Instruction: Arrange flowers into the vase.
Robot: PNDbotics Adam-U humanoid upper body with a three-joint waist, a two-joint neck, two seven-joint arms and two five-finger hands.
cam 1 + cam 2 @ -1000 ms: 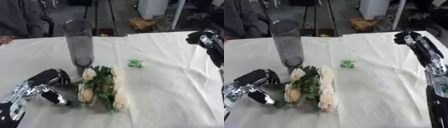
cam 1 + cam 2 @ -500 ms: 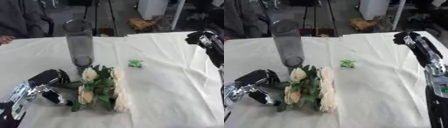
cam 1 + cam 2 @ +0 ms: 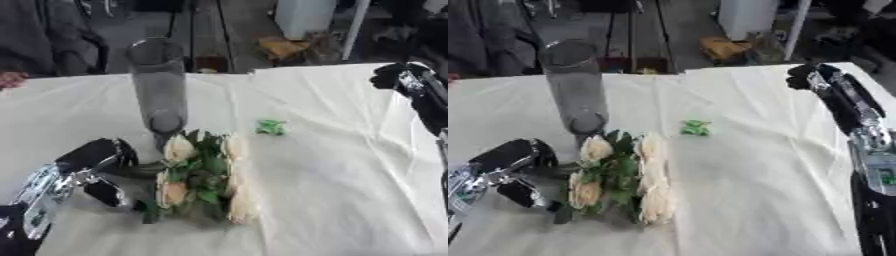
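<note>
Left eye: the left hand [image 3: 92, 162] is curled round the stems of the cream rose bunch [image 3: 203, 175], which lies just beside the empty glass vase [image 3: 159, 90], so nothing's arranged yet. Right eye: the right hand [image 3: 811, 77] sits far right, can't tell its fingers.

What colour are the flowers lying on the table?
The flowers are cream-white with green leaves, clearest in the right eye view.

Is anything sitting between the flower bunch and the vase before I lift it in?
Nothing visible blocks the way. The flower bunch lies on the cloth right in front of the upright glass vase, blooms nearly at its base. The left hand is at the stems. A small green scrap lies off to the right, clear of the path.
</note>
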